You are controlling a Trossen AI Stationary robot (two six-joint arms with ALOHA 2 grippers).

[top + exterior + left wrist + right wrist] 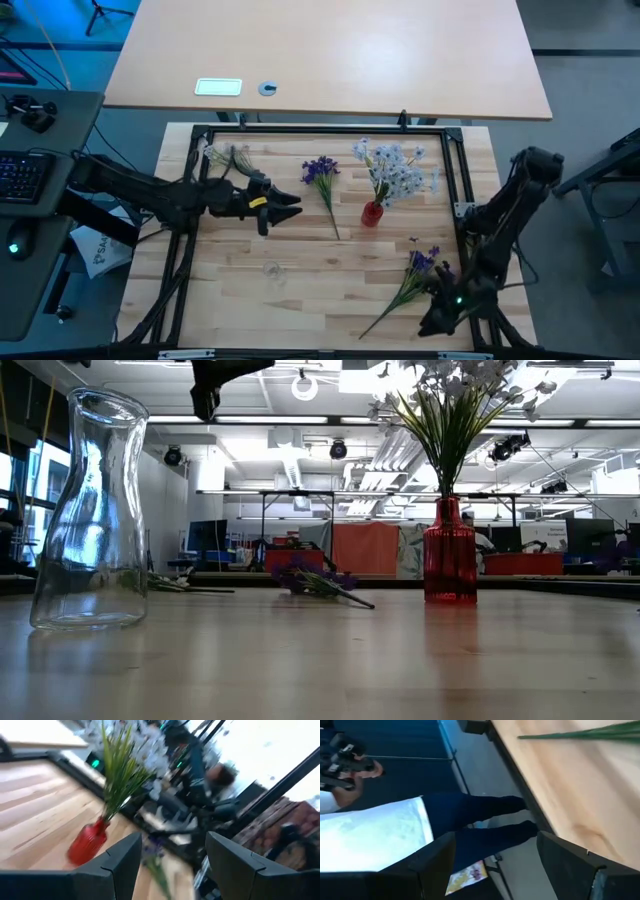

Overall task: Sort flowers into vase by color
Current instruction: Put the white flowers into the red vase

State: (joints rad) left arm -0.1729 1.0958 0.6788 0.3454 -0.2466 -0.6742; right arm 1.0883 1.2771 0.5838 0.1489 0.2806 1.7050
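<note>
A red vase [372,213] stands right of the table's middle and holds pale white-bluish sprigs [395,170]. It also shows in the low view as the red vase [450,555]. A clear glass vase [88,510] stands nearer the near edge. One purple sprig [322,172] lies flat left of the red vase. Another purple sprig [420,265] lies toward the near right corner. A pale sprig [215,155] lies at the far left. My left gripper [285,208] hovers open, pointing at the first purple sprig [152,852]. My right gripper [440,315] is open at the near right corner.
A black metal frame [320,130] borders the work area. A second tabletop [330,50] lies beyond it. The right wrist view looks past the table's edge [530,795] to the floor, with a green stem [585,732] on the wood. Bare wood lies between the vases.
</note>
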